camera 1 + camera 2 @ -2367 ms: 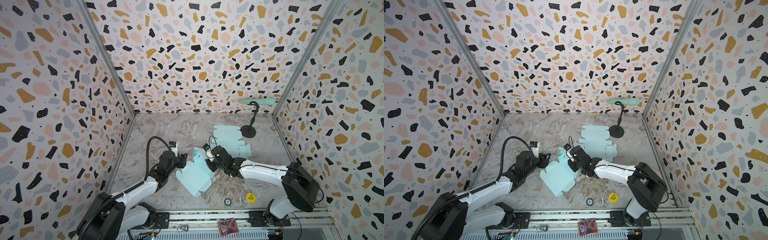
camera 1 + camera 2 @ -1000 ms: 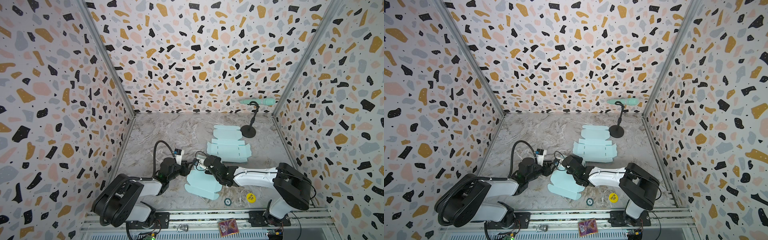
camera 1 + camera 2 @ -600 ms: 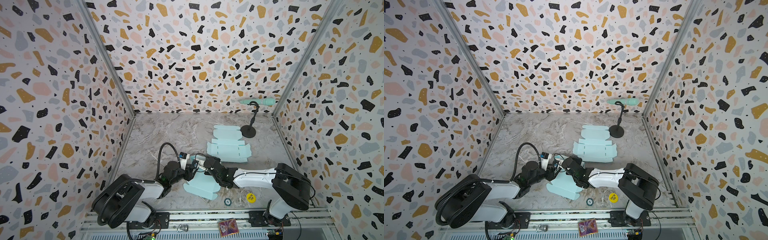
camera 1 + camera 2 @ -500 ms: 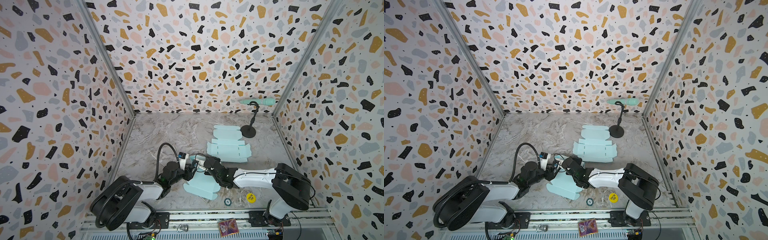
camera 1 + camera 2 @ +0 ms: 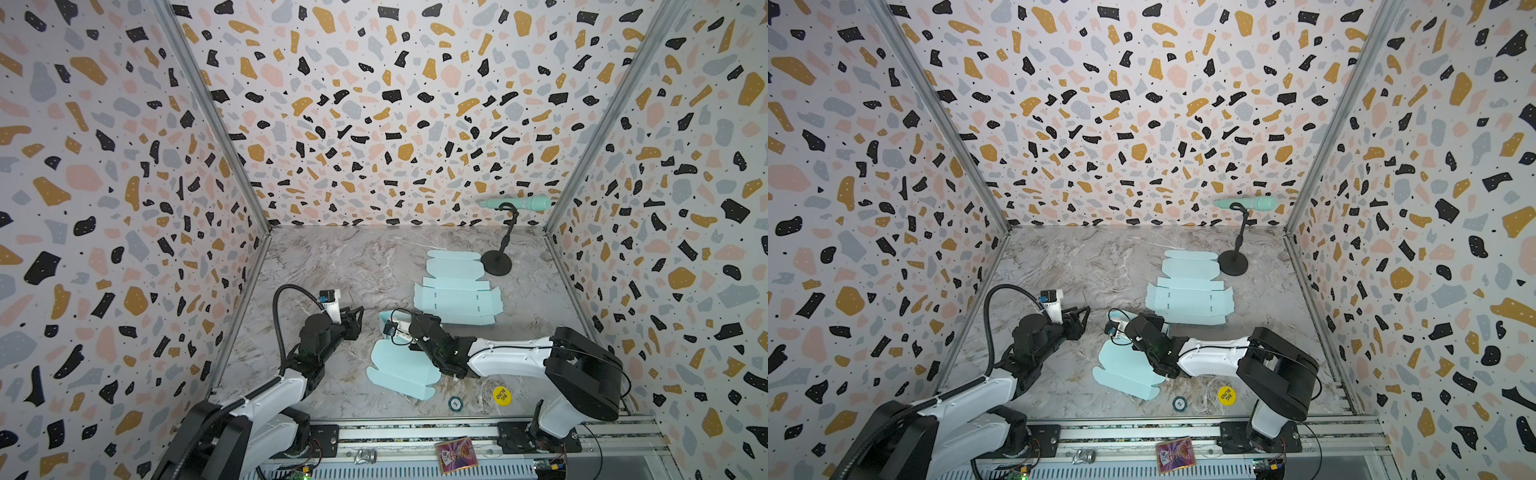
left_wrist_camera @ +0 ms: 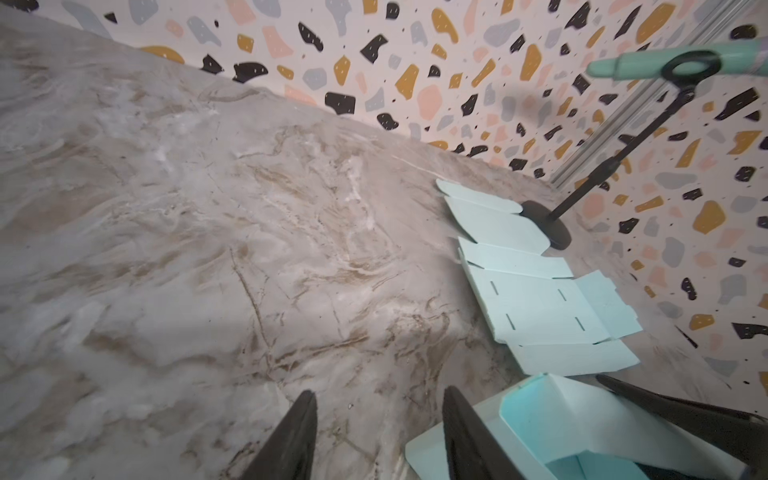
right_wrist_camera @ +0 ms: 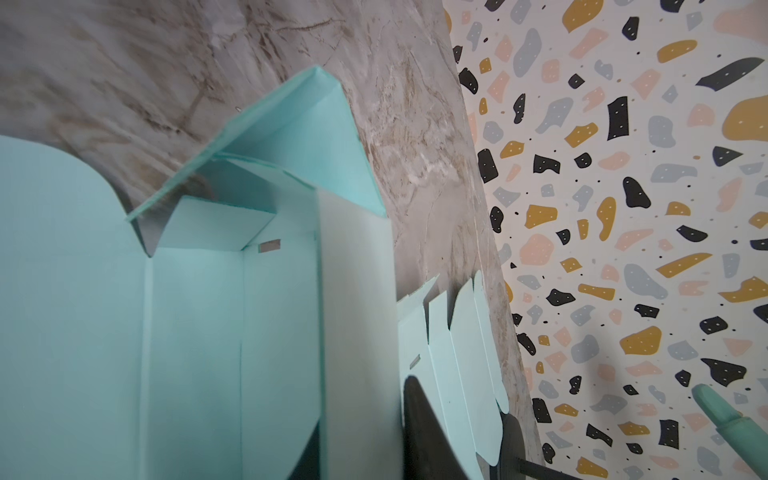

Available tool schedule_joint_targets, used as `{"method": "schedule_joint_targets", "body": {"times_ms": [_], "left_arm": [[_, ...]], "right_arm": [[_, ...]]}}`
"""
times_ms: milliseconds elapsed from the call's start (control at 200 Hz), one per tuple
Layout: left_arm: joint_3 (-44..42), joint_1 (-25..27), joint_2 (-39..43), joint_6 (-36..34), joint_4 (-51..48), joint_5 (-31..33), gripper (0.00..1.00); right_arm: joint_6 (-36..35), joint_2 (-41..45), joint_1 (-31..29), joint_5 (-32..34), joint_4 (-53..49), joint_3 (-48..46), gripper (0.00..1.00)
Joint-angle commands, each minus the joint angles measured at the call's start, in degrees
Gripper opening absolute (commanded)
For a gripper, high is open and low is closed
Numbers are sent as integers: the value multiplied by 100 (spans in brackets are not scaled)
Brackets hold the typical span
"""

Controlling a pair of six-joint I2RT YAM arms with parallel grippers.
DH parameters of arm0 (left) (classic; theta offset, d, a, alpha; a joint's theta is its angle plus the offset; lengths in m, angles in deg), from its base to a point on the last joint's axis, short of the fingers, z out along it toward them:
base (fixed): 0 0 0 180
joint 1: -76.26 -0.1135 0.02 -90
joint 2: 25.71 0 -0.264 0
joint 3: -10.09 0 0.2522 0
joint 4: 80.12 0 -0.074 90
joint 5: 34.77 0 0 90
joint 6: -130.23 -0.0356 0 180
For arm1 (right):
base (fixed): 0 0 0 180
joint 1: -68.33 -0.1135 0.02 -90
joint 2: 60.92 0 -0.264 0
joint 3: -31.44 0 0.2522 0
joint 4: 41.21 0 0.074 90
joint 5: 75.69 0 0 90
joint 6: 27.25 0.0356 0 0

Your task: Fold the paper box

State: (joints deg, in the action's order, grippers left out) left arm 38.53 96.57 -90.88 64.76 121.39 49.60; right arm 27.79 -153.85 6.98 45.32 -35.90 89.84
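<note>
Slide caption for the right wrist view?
Right gripper straddles a wall of the half-folded paper box; a flat blank lies beyond on the marble table.

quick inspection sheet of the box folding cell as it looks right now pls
surface: marbled tabletop, no spills seen
job's things: partly folded paper box front centre; one flat blank behind it
clutter: yellow BIG BLIND disc and dark poker chip by the front edge; card and crumpled foil on the front rail
end effectors: left end effector open, empty, apart from the box; right end effector part open astride a box wall
cables: black hose loops over the left arm; thin wire loops at the right wrist camera
surroundings: terrazzo walls on three sides; mint-green tube on a black stand back right
</note>
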Motion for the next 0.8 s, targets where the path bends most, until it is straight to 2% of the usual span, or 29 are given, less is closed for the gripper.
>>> {"method": "schedule_joint_targets", "body": {"times_ms": [0,110,255,611,796], "left_arm": [[451,-25,-768,-445,-65,-223,50],[490,18,-1337,-462,385,-683,50],[409,402,-1563,-502,590,-718,50],[172,1058,-1462,-514,896,-756,51],[-78,1523,-1366,-480,1090,-450,52]], "right_arm": [[50,159,26,-212,-176,-125,24],[50,119,20,-220,-158,-131,23],[46,35,21,-173,-124,-111,23],[86,-128,50,-261,-105,-52,23],[103,-129,47,-321,-102,-70,23]]}}
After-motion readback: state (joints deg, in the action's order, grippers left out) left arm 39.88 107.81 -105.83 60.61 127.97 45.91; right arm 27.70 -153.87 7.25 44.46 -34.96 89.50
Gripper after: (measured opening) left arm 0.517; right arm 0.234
